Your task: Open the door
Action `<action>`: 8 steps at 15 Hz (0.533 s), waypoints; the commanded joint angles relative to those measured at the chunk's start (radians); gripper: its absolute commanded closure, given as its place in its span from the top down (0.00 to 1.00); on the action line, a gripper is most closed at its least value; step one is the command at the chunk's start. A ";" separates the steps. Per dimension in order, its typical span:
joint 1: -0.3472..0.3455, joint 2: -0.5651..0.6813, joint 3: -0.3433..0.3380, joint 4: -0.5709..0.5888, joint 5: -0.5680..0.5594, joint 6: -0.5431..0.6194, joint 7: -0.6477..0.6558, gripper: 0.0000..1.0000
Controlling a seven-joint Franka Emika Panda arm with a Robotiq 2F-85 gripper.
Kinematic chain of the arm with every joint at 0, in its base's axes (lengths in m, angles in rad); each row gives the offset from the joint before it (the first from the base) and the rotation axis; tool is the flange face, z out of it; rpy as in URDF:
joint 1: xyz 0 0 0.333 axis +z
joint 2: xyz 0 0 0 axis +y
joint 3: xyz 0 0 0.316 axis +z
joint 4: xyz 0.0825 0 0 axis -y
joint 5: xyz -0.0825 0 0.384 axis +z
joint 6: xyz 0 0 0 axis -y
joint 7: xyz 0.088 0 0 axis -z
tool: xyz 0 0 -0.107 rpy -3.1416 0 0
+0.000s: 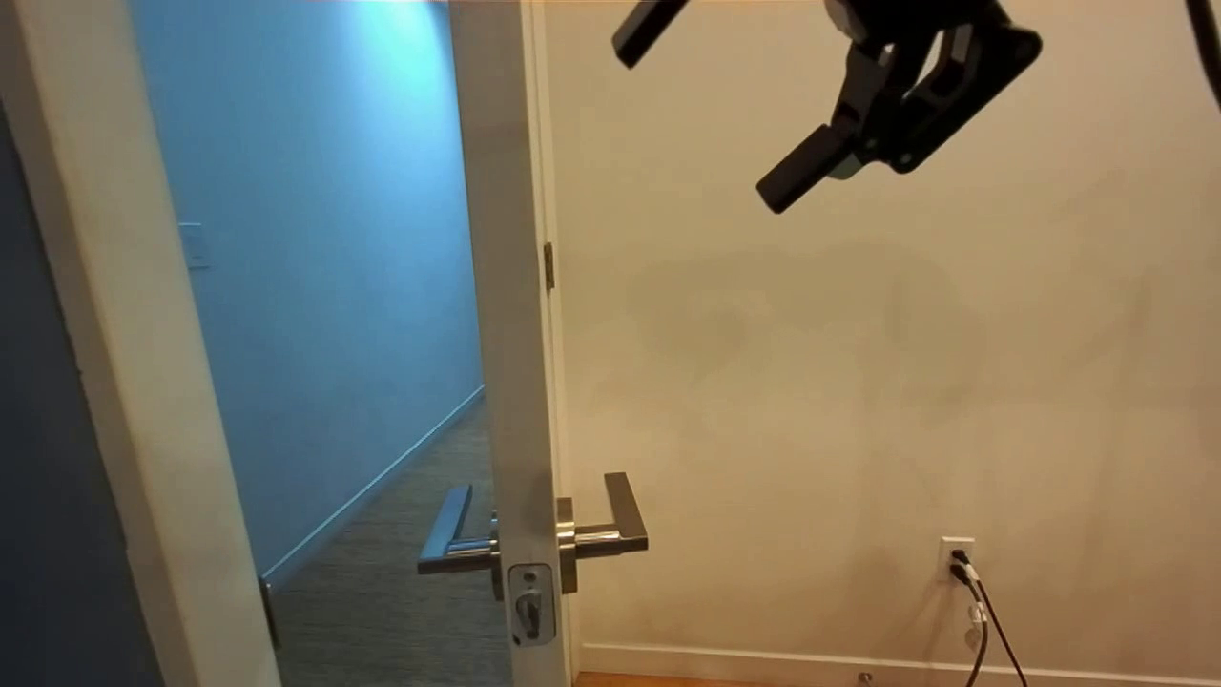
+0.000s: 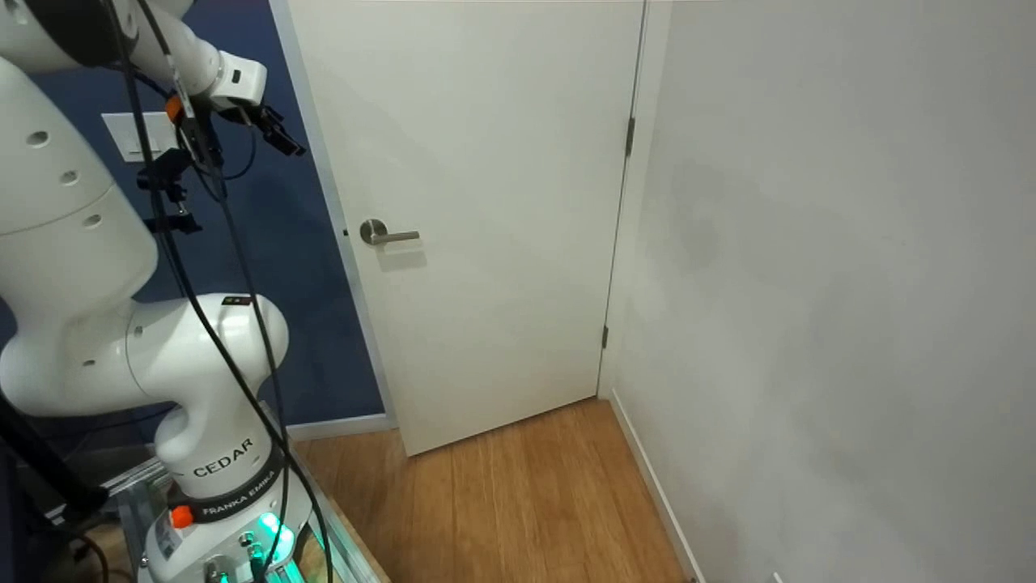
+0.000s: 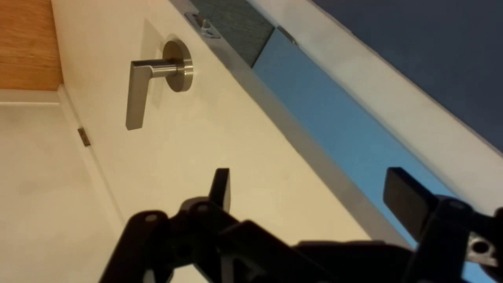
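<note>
Standing ajar in an exterior view, the door (image 1: 515, 334) shows its edge, a silver lever handle (image 1: 626, 510) on each face, the jaws spread higher up. In an exterior view I see the white arm (image 2: 218, 356) beside it, before a navy wall (image 2: 320, 324). In the wrist view the jaws gape, well apart from the silver lever handle.

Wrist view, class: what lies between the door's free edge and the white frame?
In the wrist view, the space between the door and the white frame stands open, with a blue wall and dark floor showing beyond.
</note>
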 commanded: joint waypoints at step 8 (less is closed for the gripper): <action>0.011 0.098 -0.023 0.137 0.060 0.038 -0.063 1.00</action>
